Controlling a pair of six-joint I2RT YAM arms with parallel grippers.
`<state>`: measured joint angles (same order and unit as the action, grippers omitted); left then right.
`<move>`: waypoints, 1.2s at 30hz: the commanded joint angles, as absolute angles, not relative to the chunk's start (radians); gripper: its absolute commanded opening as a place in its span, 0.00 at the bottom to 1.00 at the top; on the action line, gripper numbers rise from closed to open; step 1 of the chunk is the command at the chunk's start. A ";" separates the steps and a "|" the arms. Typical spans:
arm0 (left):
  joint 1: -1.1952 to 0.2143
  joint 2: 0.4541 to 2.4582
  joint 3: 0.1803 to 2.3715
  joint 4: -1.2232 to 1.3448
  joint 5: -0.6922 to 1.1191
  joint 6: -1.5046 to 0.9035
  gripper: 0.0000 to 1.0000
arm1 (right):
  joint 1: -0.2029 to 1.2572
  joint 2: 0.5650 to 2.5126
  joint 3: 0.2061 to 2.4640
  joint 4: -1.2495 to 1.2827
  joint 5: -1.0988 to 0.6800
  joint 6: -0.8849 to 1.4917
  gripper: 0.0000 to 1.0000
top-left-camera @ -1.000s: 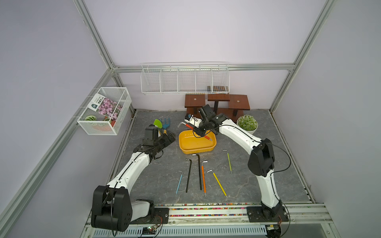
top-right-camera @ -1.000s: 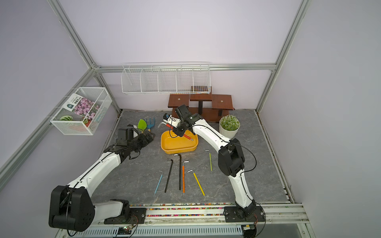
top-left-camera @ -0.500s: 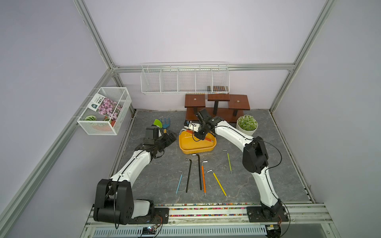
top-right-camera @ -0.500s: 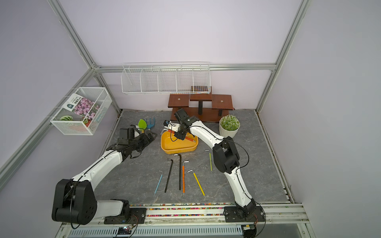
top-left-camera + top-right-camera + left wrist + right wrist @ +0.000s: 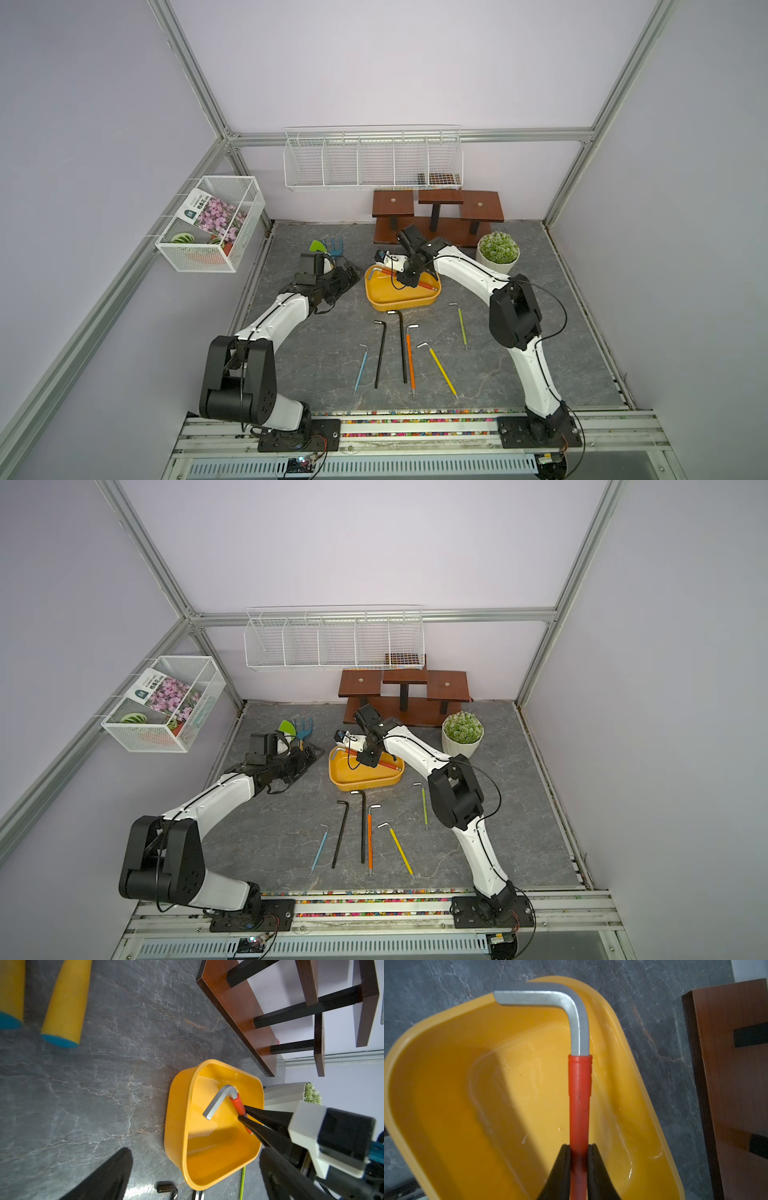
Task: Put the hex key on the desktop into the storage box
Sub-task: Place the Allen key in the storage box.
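the left claw (image 5: 348, 277) hangs with jaws spread wide and empty, just left of the shallow yellow plastic storage box (image 5: 376, 297). further right, the right claw (image 5: 579, 1147) is clamped on the red sleeve of the l-shaped silver steel hex key (image 5: 579, 1088). the key is slanted over the box, its bent end by the rim beyond the claw's tips. nearer the base than this claw, a row of slim coloured hex keys (image 5: 410, 361) lies on the dark grey marbled desktop (image 5: 324, 357).

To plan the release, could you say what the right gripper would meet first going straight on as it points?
Probably the storage box: the right gripper, shut on the red hex key, aims into it; depth is unclear.
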<state>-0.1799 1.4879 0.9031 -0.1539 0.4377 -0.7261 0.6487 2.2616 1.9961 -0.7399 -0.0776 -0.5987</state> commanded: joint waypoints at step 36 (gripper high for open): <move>-0.310 1.571 0.930 -0.133 0.475 -0.746 0.91 | 0.611 1.959 1.838 -0.581 0.065 -0.140 0.62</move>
<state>-0.2989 1.5581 0.9436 -0.1390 0.4534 -0.7570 0.6266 2.0235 1.8683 -0.6128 0.0357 -0.2737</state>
